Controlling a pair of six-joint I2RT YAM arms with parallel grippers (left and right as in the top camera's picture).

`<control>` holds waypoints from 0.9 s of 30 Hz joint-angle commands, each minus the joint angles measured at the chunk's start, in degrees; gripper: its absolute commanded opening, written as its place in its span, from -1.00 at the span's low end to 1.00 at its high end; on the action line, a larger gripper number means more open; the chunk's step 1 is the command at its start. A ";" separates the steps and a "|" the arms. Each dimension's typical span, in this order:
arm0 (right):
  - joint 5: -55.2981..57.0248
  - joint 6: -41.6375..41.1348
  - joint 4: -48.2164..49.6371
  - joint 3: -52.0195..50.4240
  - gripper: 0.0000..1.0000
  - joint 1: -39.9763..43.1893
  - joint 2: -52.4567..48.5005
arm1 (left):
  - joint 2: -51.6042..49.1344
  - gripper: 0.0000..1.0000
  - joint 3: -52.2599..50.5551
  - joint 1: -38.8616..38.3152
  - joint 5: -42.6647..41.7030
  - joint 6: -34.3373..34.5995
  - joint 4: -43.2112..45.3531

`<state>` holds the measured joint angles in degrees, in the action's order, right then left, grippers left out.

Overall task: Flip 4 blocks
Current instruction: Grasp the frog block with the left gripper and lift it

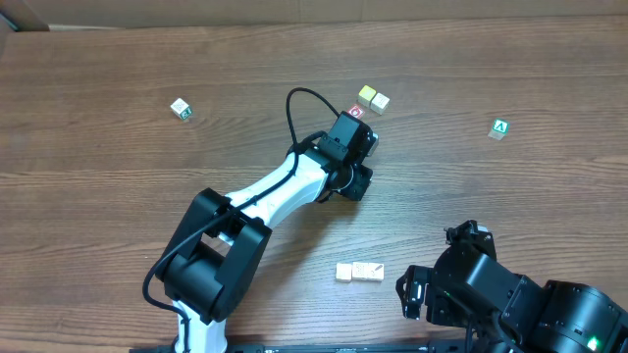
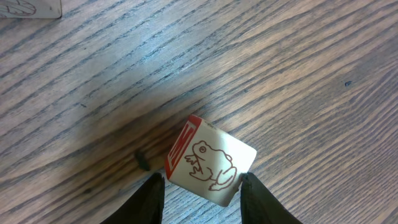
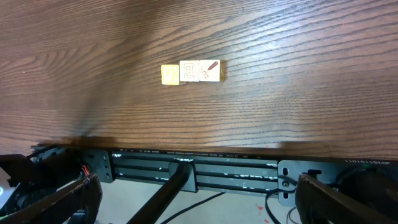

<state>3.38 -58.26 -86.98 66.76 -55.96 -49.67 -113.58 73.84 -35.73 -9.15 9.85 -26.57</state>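
Note:
In the left wrist view, a cube with a red face and a frog drawing (image 2: 211, 165) sits turned at an angle just ahead of my left gripper's (image 2: 202, 196) black fingers, not yet gripped. From overhead this cube (image 1: 356, 113) is hidden under the left gripper (image 1: 355, 132). A yellow block and a cream block (image 1: 372, 98) stand together behind it. A short row of cream blocks (image 1: 359, 272), also seen from the right wrist (image 3: 189, 71), lies near the front edge. My right gripper (image 3: 199, 202) hangs wide open past that edge with nothing in it.
A white cube with green print (image 1: 181, 108) lies at the far left. A green "A" cube (image 1: 500, 128) sits at the far right. The right arm (image 1: 491, 294) rests at the front right corner. A metal frame rail (image 3: 205, 171) runs under the table's front edge.

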 commanded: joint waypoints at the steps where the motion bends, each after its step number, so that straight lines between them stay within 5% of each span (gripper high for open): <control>1: 0.31 0.15 0.31 0.76 1.00 -0.22 0.11 | -0.66 -0.35 0.31 -0.83 0.55 -1.33 0.22; 16: 0.35 0.17 0.31 0.76 1.00 -0.22 0.09 | -0.66 -0.12 0.31 -1.01 3.37 -2.89 1.95; 27: 0.33 0.15 0.31 0.76 1.00 -0.22 0.09 | -0.66 -0.61 0.31 -1.07 3.13 -3.67 1.29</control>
<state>3.38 -58.24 -87.00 66.76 -55.96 -49.67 -113.60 73.84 -36.40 -6.59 7.07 -24.88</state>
